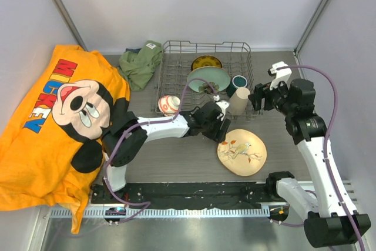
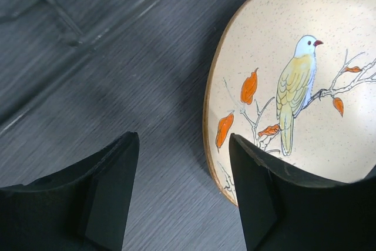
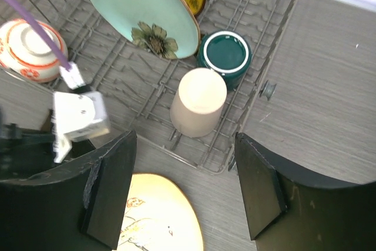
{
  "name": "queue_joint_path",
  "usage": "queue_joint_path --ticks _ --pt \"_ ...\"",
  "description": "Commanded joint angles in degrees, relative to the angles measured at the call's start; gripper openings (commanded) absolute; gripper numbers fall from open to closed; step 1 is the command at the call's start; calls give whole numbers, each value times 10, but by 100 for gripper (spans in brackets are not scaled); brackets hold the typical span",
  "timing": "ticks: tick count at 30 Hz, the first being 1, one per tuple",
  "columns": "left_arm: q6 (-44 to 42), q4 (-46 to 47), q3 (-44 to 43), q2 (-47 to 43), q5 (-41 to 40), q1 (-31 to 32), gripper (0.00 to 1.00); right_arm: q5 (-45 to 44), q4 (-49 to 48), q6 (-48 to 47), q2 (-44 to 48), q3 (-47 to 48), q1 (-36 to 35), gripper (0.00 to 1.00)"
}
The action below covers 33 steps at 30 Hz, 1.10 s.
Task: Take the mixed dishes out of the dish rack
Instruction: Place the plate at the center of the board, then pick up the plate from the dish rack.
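Bird-painted plate (image 1: 241, 152) lay flat on tabletop (image 1: 176, 163), outside dish rack (image 1: 188, 43); left claw (image 2: 183, 145) beside it stood open, empty. Right claw (image 3: 182, 142), open, empty, hovered above racked beige cup (image 3: 198, 101), presumably next pick.

The pale green plate (image 1: 208, 77) hides half the small yellow patterned plate (image 1: 206, 61).

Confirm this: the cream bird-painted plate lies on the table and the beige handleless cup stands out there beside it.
Not the cup: the beige handleless cup stands inside the grey wire dish rack, beside the dark teal mug, as the right wrist view shows. The cream bird-painted plate does lie on the table.
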<state>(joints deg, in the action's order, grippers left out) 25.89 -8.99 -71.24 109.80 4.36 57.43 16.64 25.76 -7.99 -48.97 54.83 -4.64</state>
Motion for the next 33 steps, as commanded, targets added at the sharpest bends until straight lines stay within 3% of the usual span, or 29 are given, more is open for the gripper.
queue_joint_path --ticks 1,3,4,6,15,17,21,22,25,33 --pt "-52 -5 -13 -61 -40 -2 67 2 -6 -19 -38 41 2 73" --pt "-74 -12 -13 -82 -39 -3 68 7 -6 -25 -67 54 1 74" --pt "-82 -12 -14 -90 -39 -3 68 8 -7 -37 -76 67 1 82" --pt "-104 -21 -14 -109 -40 -3 68 13 -9 -47 -109 90 2 88" --pt "-199 -33 2 -209 -23 -20 69 44 -19 -105 -271 213 2 90" --pt "-211 -25 18 -230 -19 -31 77 51 -18 -113 -300 234 1 91" --pt "-226 -23 42 -276 0 -85 82 76 -18 -124 -361 284 -2 92" --pt "-226 -21 48 -295 19 -96 90 84 -19 -127 -382 289 -3 92" --pt "-227 -16 73 -327 36 -143 100 95 -22 -135 -422 313 -6 92" --pt "-244 -21 103 -386 76 -245 100 122 -24 -179 -497 366 -19 92"
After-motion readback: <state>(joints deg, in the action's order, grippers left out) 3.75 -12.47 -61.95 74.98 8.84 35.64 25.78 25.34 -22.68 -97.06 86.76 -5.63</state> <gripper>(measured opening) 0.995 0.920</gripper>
